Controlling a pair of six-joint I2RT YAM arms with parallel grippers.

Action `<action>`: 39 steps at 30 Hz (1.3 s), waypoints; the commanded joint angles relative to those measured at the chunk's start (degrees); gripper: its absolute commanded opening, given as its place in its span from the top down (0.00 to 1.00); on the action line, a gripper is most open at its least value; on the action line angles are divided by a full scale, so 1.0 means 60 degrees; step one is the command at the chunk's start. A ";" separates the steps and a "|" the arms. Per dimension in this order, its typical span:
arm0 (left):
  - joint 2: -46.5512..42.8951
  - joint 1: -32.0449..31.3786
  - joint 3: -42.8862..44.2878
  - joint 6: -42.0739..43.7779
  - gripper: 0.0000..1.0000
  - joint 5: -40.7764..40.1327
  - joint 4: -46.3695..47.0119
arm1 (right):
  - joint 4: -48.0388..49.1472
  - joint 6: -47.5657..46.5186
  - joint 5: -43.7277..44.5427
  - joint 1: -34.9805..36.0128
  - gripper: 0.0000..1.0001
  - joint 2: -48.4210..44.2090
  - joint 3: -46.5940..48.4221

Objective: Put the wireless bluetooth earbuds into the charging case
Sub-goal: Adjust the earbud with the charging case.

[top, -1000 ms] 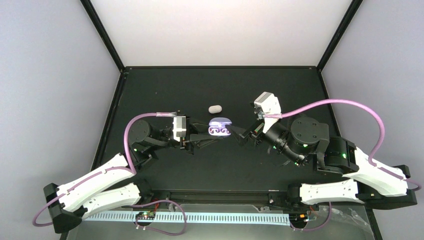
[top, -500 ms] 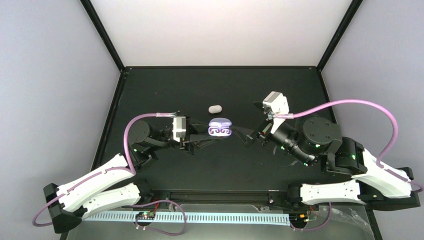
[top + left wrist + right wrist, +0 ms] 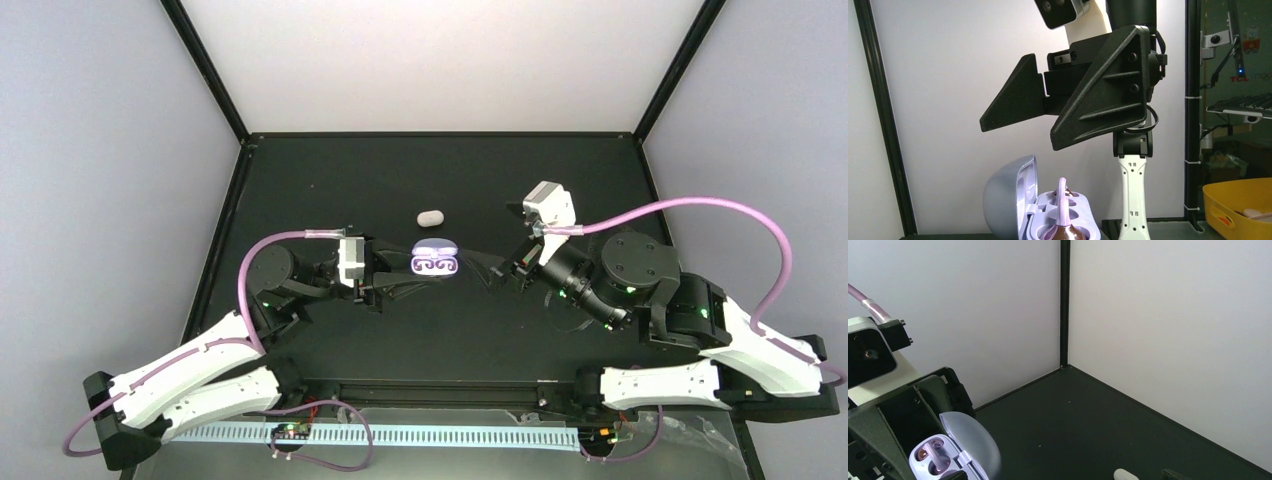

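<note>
The purple charging case (image 3: 437, 248) sits open at mid-table, its lid (image 3: 1008, 200) raised. Two purple earbuds (image 3: 437, 266) are seated in its wells, their stems (image 3: 1063, 197) standing up. My left gripper (image 3: 415, 274) reaches in from the left and is shut on the case's near end; its fingers are out of frame in the left wrist view. My right gripper (image 3: 493, 272) hovers open and empty just right of the case and a little above it. Its black fingers (image 3: 1098, 100) fill the left wrist view. The right wrist view shows the case (image 3: 968, 437) at lower left.
A small white closed case (image 3: 429, 217) lies behind the purple one, also seen as the white case (image 3: 1125, 474) at the bottom edge. Black frame posts and white walls border the black table (image 3: 330, 180). A yellow bin (image 3: 1238, 205) stands beyond the table.
The right arm has drawn back to the right, away from the case, staying open. The left arm and the case have shifted slightly left.
</note>
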 commanded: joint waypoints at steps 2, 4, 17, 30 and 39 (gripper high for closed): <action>-0.0227 -0.0034 -0.0007 -0.0008 0.98 -0.0086 -0.0017 | -0.0086 -0.0050 -0.0111 -0.0046 0.00 0.0126 0.0082; -0.0260 -0.0034 -0.0029 0.0014 0.98 -0.0087 -0.0070 | -0.0080 -0.0067 -0.0184 -0.0048 0.00 0.0175 0.0108; -0.0371 -0.0034 -0.0021 0.0134 0.98 -0.0164 -0.0184 | -0.0256 -0.0244 -0.0509 -0.0054 0.00 0.0530 0.0200; -0.0466 -0.0034 -0.0096 0.0186 0.98 -0.0264 -0.0380 | -0.0366 -0.0286 -0.0627 -0.0046 0.00 0.0493 0.0413; -0.0336 -0.0034 -0.0081 0.0173 0.98 -0.0095 -0.0304 | -0.0479 -0.0486 -0.1232 -0.0046 0.00 0.0980 0.0844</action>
